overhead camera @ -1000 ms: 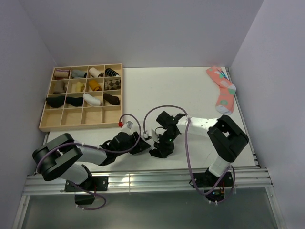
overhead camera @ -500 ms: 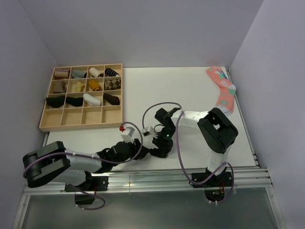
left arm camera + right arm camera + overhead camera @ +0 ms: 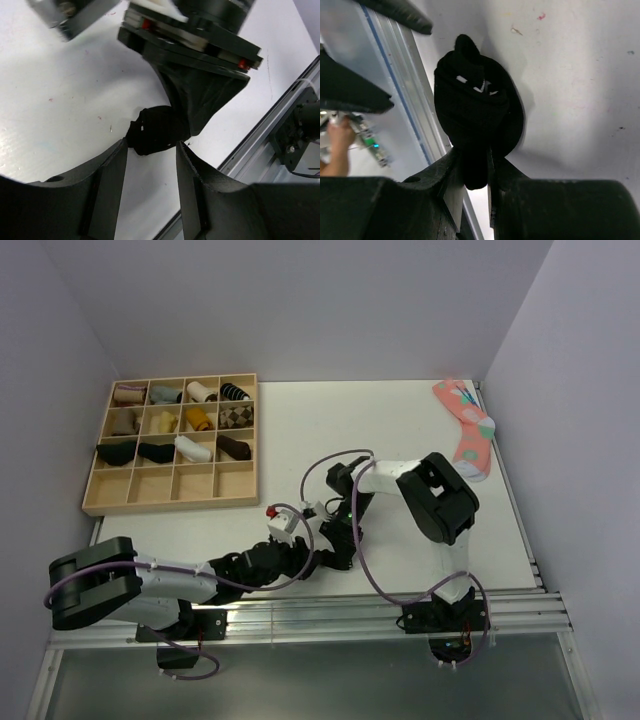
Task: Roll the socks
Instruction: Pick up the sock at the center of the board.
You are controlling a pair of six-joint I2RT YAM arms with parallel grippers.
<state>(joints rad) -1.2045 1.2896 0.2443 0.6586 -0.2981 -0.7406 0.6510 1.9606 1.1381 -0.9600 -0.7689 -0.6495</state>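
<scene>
Right gripper point(image 3: 474, 167) pinched shut on the lower end of the black socks point(image 3: 475, 110), which are balled just beyond its tips on the table point(image 3: 580, 75). Left gripper point(image 3: 151, 155) half open, empty, tips just short of the ball. Soft, light knit that probably springs loose; grip mid-bundle.

**White table and what lies on it**

The white table point(image 3: 350, 430) carries three items. A wooden compartment tray point(image 3: 170, 502) sits flat at the far left. A pink patterned sock point(image 3: 468, 430) lies stretched out in the far right corner. The bundled black socks point(image 3: 475, 110) rest near the front edge, well apart from both.
</scene>
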